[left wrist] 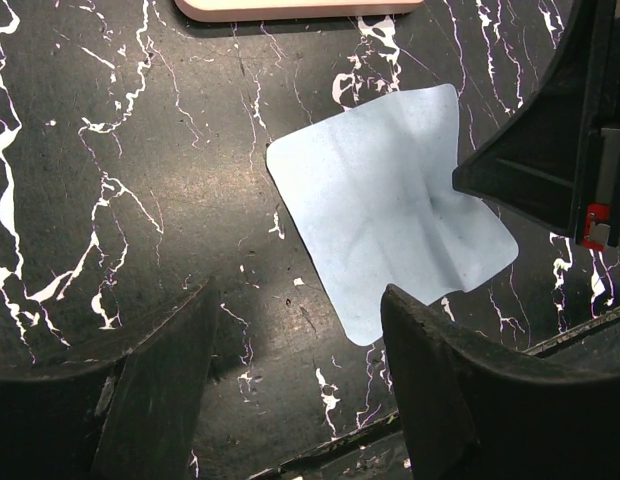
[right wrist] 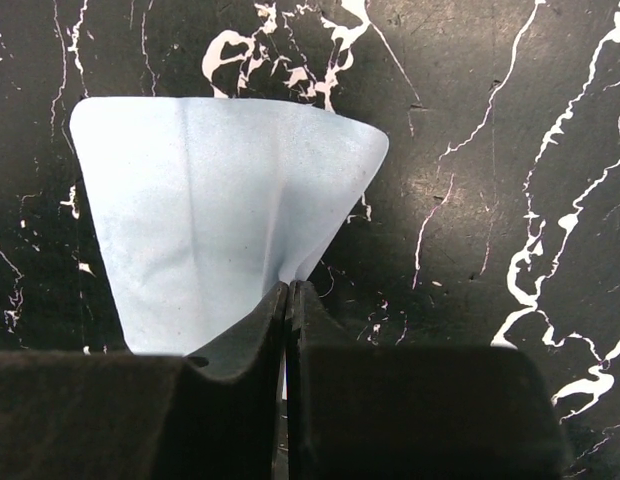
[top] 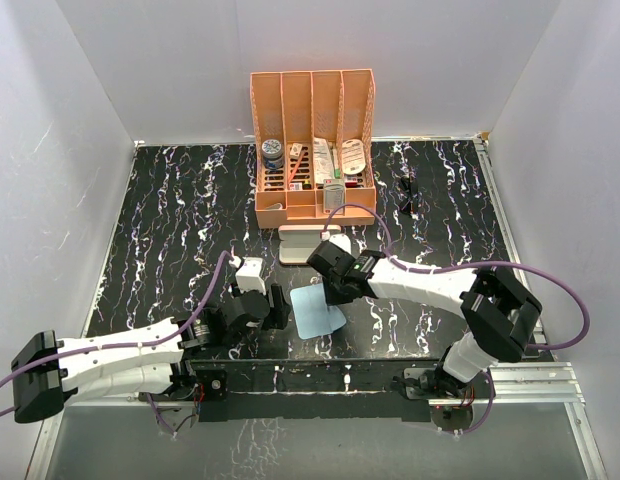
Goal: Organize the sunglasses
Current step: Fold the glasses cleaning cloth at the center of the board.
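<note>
The sunglasses (top: pixel 408 193), small and black, lie on the black marbled table to the right of the orange organizer, far from both grippers. A light blue cloth (top: pixel 318 312) lies near the table's front middle. My right gripper (top: pixel 337 296) is shut on the cloth's (right wrist: pixel 220 200) right edge, which is puckered between the closed fingertips (right wrist: pixel 280 300). My left gripper (top: pixel 281 311) stands open just left of the cloth (left wrist: pixel 390 220), and only bare table and a corner of the cloth show between its fingers (left wrist: pixel 180 340). The pink case (top: pixel 308 243) lies behind the cloth.
The orange organizer (top: pixel 312 150), with several upright slots and small items in its front tray, stands at the back middle. White walls enclose the table on three sides. A metal rail (top: pixel 530 378) runs along the front edge by the arm bases.
</note>
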You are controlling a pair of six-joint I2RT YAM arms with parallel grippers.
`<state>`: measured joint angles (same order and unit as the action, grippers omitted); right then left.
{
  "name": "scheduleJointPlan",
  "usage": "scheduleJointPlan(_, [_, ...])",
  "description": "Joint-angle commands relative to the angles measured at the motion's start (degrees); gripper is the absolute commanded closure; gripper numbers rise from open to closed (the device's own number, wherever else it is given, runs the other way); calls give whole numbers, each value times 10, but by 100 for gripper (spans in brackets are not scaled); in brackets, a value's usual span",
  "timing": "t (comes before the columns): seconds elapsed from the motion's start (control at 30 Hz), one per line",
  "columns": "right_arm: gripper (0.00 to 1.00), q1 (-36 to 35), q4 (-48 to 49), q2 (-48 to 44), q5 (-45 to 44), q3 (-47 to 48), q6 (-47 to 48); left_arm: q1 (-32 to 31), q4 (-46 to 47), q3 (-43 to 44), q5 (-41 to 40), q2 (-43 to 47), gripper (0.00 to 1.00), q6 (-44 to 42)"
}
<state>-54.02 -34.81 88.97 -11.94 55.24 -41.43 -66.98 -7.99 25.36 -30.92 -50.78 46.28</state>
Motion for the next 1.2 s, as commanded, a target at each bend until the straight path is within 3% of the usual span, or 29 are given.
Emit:
scheduleJointPlan(0.0, [100, -8, -2, -7, -4, 31, -14, -1, -8, -7, -17, 18, 36, 0])
scheduleJointPlan(1.17, [100, -14, -74, 1, -111, 54, -10, -1, 0, -17, -10, 18, 36, 8])
